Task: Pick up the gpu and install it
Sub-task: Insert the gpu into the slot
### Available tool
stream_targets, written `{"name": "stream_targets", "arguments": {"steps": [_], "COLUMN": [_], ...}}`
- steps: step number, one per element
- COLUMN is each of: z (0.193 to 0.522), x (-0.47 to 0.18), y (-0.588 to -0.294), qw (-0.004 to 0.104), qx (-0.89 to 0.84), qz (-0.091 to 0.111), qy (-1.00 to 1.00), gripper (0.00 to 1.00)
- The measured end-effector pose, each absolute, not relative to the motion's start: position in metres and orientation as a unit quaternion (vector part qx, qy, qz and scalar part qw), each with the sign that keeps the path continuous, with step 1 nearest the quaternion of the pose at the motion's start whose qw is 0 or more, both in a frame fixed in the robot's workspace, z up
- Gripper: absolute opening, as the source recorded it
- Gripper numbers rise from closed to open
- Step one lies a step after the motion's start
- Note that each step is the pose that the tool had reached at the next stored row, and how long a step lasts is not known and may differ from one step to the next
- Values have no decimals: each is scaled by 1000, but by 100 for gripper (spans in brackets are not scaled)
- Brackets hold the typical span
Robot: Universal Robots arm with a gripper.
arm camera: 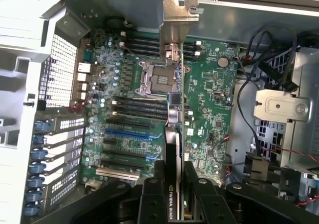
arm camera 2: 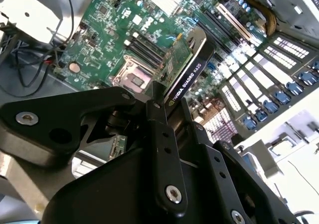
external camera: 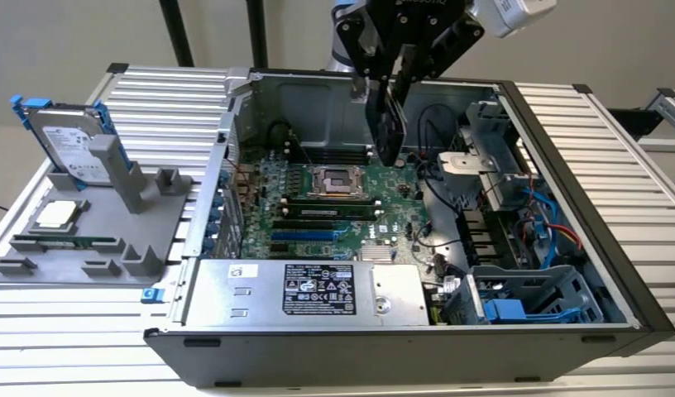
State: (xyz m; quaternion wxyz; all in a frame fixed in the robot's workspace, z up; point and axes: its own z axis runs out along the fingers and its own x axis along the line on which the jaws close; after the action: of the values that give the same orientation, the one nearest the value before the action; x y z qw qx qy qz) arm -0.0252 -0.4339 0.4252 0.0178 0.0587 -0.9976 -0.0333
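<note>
You see white lettering along the black edge of the gpu (arm camera 2: 188, 80) in the second wrist view. In the exterior view, a white printed label (external camera: 320, 289) sits on the power supply (external camera: 238, 302). Another is on the hard drive (external camera: 70, 147), too small to read.

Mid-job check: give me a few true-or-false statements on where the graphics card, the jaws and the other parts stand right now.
1. The gripper has its jaws shut on the graphics card. True.
2. The graphics card is seated in a slot on the motherboard. False: it hangs edge-down above the board, held by the gripper.
3. The hard drive stands in the gray holder outside the case, on the exterior view's left. True.
4. A side panel closes the case. False: the case is open and the motherboard is in plain view.
</note>
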Motion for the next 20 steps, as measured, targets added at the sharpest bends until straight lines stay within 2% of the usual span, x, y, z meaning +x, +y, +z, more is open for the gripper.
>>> {"name": "stream_targets", "arguments": {"steps": [20], "z": [425], "x": [-25], "y": [-434], "qw": [19], "qx": [109], "qz": [-32], "qy": [-993], "gripper": [0]}}
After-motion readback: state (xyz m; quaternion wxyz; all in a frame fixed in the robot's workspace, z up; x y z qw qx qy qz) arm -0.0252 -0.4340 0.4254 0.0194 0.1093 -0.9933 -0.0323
